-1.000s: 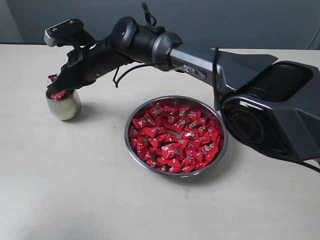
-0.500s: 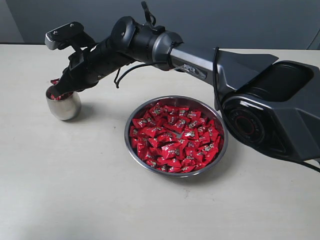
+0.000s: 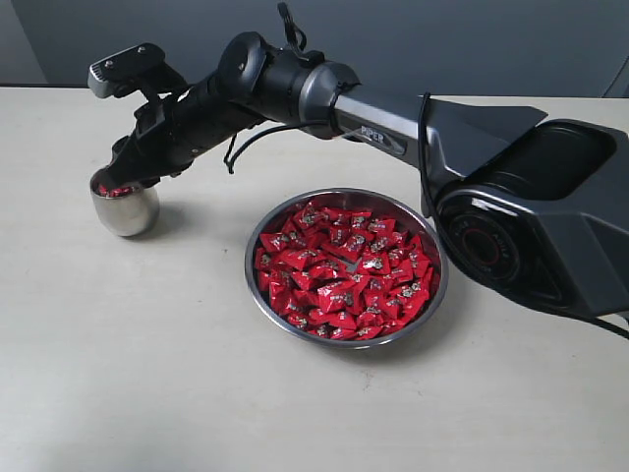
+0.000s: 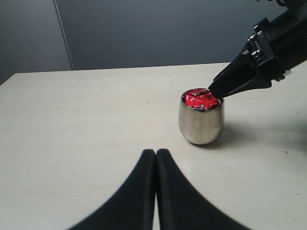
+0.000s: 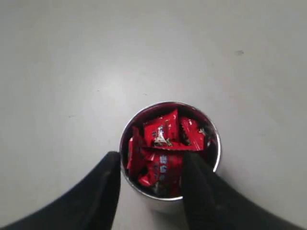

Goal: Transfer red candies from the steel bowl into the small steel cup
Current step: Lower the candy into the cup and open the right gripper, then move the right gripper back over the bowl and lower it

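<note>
A pale cream table (image 3: 197, 393) spreads from 3 o'clock through 6 to 9 o'clock in the exterior view. Its top is matte and evenly lit, with only soft shadows on it. Behind it, at 12 o'clock, stands a dark blue-grey wall (image 3: 472, 39) — at 10 o'clock a lighter grey panel (image 3: 15, 44) adjoins it.

The small steel cup (image 4: 201, 125) is gleaming as polished, mirror-smooth metal. Beside the cup, the steel bowl (image 3: 257, 295) is shining likewise, and its red candies (image 3: 344, 270) are glinting in crinkly, glossy wrappers. Under the cup, the table (image 3: 147, 374) is looking matt, pale and smooth.
</note>
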